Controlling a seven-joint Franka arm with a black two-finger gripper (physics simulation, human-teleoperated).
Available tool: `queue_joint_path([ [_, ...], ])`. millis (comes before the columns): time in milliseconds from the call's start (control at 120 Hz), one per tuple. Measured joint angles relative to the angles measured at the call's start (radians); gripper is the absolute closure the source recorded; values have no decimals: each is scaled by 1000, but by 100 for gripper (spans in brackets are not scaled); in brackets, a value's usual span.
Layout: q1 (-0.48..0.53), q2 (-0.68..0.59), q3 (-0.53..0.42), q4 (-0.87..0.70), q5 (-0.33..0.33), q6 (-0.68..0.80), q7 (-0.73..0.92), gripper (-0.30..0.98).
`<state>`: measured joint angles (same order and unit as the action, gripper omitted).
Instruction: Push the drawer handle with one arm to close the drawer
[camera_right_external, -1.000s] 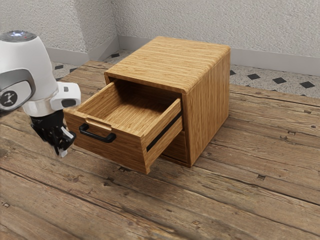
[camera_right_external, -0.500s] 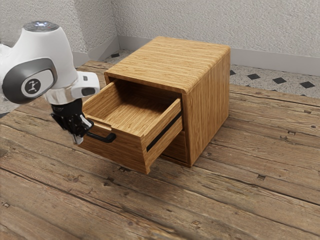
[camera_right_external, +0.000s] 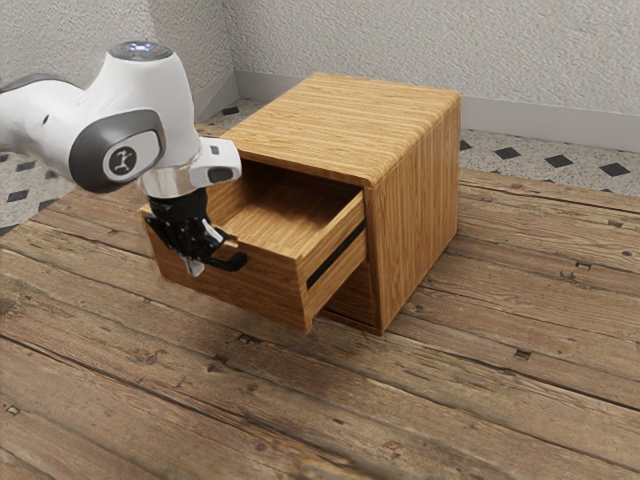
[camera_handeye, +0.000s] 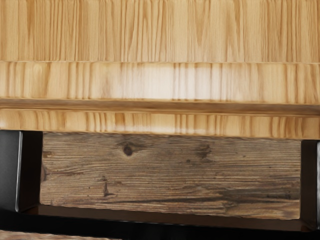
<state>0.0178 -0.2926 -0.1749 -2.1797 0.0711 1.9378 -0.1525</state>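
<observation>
In my exterior view the light is soft and moderate, apparently from above: the cabinet (camera_right_external: 340, 125) has a brighter top than side. I record deep shade inside the drawer (camera_right_external: 250, 285) toward its back, and a faint, soft-edged shadow under it on the plank tabletop (camera_right_external: 480, 400). My wrist view is brighter and warmer; whitish glare washes the pale wood mid-span. The black handle (camera_handeye: 150, 230) reads very dark, with thin edge highlights.

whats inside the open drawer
In the drawer I see its bare wooden bottom, partly in shadow. The arm and gripper cover part of the inside, and the cabinet hides the far end, so I can't tell what is there.
</observation>
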Motion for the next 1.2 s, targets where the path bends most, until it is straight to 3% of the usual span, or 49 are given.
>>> queue_joint_path([
  [1200, 0, 440, 8, 475, 77, 63, -4, 79],
])
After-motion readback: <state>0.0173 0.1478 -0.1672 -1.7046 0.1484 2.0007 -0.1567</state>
